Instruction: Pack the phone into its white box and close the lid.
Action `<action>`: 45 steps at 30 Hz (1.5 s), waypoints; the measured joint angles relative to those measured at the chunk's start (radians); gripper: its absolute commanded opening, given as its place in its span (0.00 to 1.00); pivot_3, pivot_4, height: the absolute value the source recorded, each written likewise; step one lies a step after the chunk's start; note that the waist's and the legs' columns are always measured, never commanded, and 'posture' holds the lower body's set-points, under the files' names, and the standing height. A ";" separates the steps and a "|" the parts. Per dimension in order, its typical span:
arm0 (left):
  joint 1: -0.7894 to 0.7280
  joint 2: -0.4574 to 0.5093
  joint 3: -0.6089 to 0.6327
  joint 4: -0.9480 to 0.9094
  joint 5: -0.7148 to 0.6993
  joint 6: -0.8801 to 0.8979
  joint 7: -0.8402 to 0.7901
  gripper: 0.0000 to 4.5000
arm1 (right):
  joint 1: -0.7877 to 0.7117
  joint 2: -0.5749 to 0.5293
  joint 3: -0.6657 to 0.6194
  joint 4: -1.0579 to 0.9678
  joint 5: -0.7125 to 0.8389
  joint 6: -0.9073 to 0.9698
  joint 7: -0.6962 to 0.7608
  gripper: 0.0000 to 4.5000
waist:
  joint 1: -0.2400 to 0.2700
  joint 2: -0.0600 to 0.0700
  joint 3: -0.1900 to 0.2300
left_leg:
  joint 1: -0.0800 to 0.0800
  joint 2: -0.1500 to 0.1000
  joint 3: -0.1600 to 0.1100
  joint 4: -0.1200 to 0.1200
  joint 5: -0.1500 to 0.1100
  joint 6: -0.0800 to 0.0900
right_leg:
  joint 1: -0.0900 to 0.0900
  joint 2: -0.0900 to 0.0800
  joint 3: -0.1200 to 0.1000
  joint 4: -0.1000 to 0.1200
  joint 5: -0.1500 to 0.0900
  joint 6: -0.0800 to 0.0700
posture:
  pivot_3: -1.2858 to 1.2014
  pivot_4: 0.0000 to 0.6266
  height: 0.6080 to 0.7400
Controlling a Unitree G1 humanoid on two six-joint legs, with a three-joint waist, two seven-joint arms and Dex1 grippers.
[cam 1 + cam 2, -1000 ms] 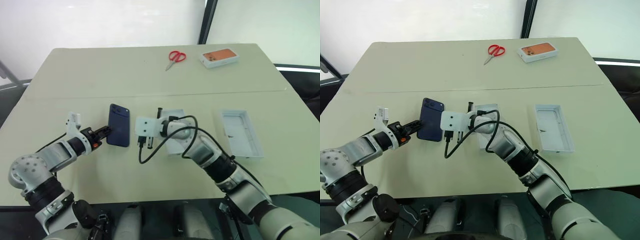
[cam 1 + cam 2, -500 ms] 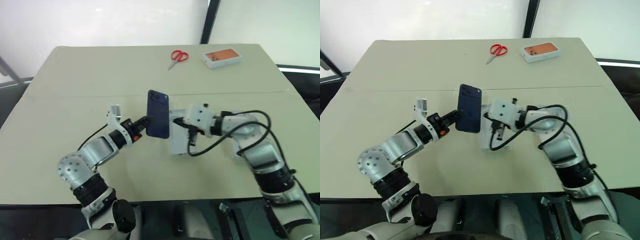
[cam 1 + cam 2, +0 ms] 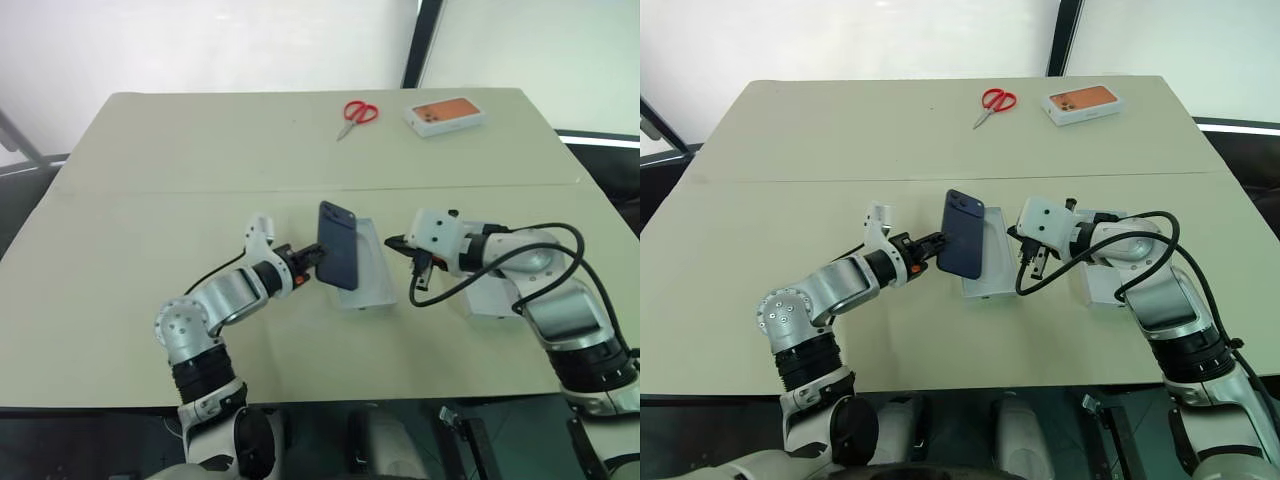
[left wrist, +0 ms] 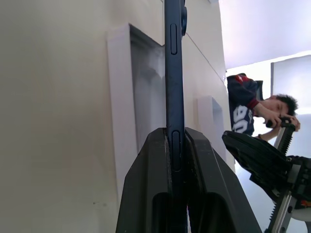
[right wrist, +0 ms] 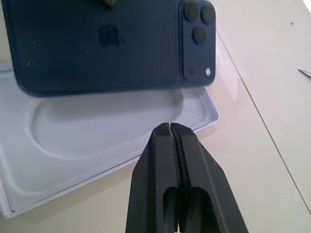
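**Phone carried edge-up over open tray**

Beige table (image 3: 150, 300) under both arms. Nearest, left gripper (image 3: 306, 268) pinches the phone (image 3: 338, 246) by the middle of its long left side, held on edge just above the white box (image 3: 372, 270), probably so it can be tipped flat into the recess. Right gripper (image 3: 394, 241), fingers pressed together and empty, waits beside the tray. A second white shell (image 3: 490, 298) lies under the right arm. Far edge: red scissors (image 3: 354, 113), orange-topped box (image 3: 445, 114).

Matt navy phone (image 5: 102, 43), smooth back
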 measured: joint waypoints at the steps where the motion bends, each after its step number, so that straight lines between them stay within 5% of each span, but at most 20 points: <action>1: 0.001 0.000 -0.018 0.023 -0.028 -0.011 0.020 0.00 | 0.006 -0.002 0.000 0.000 0.000 -0.001 0.000 0.00 | 0.002 0.000 0.000 | 0.000 0.000 0.000 0.000 0.000 0.000 | 0.000 0.000 0.000 0.000 0.000 0.000 | 0.52 0.24 0.68; 13: 0.008 0.022 -0.200 0.119 -0.227 -0.127 0.124 0.00 | 0.011 -0.011 0.000 0.003 -0.001 -0.011 -0.012 0.00 | 0.004 0.000 0.000 | 0.000 -0.001 0.000 0.000 0.001 -0.002 | 0.000 0.000 0.000 0.000 0.000 0.000 | 0.52 0.24 0.68; 34: 0.063 0.156 -0.352 0.099 -0.358 -0.319 0.168 0.00 | 0.011 -0.018 0.001 0.036 -0.002 -0.035 -0.028 0.00 | 0.005 0.000 0.000 | 0.000 -0.001 0.000 0.001 0.001 -0.002 | 0.000 0.000 0.001 0.000 0.000 0.000 | 0.52 0.24 0.68; 43: 0.069 0.206 -0.379 0.093 -0.399 -0.357 0.168 0.97 | 0.011 -0.018 0.001 0.036 -0.003 -0.035 -0.029 0.00 | 0.006 0.000 0.000 | 0.000 -0.001 0.000 0.001 0.001 -0.002 | 0.000 0.000 0.001 0.000 0.000 0.000 | 0.52 0.24 0.68; 45: 0.070 0.217 -0.382 0.075 -0.420 -0.368 0.170 0.99 | 0.011 -0.018 0.001 0.036 -0.003 -0.036 -0.030 0.00 | 0.005 0.000 0.000 | 0.000 0.000 0.000 0.001 0.001 -0.002 | 0.000 0.000 0.001 0.000 0.000 0.000 | 0.52 0.24 0.68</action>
